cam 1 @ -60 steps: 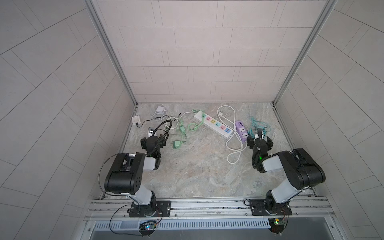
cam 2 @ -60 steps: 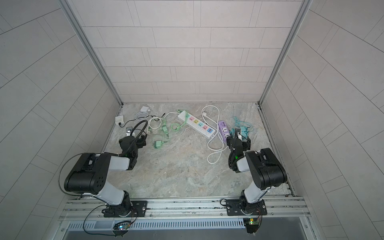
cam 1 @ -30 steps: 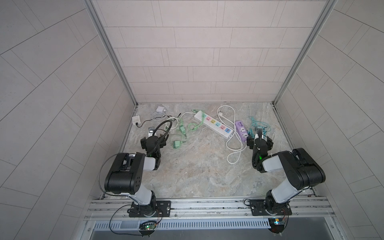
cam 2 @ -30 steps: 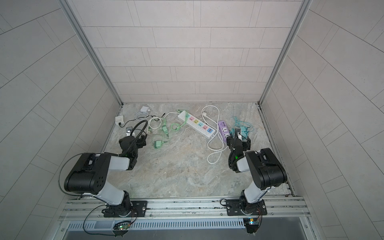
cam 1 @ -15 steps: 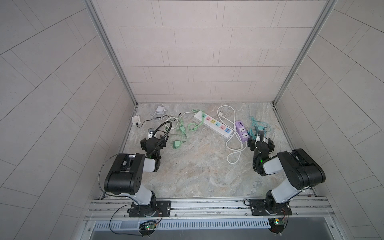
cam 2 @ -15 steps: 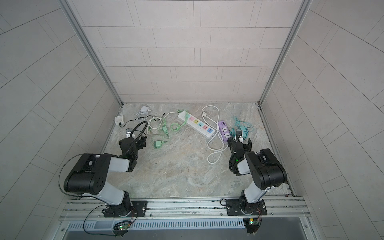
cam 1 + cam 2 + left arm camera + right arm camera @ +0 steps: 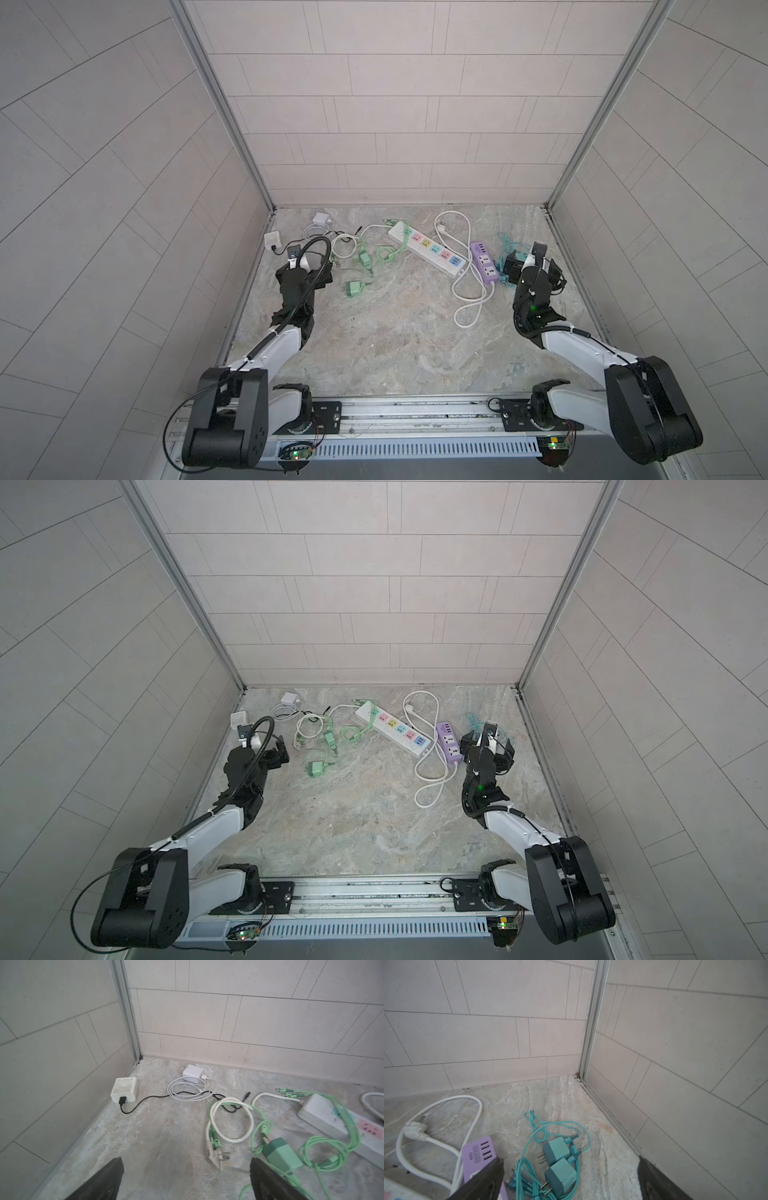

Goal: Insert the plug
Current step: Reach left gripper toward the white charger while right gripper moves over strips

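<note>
Two teal plugs lie side by side on the stone floor in a tangle of teal cable, prongs pointing at the purple power strip. My right gripper stands open over them, one finger above the purple strip and the other by the right wall. The white power strip with coloured sockets lies in the middle at the back. My left gripper is open and empty above bare floor, with a green plug beside one finger. Both grippers hang well above the floor.
A white cube charger with a black cable sits against the left wall. A second white charger and coiled white cable lie near the back wall. Another green plug, green cables and the white strip's looped cord litter the floor.
My right gripper has shifted slightly toward the right wall, over the teal plugs. The left arm has clearly moved. Both grippers stayed open.
</note>
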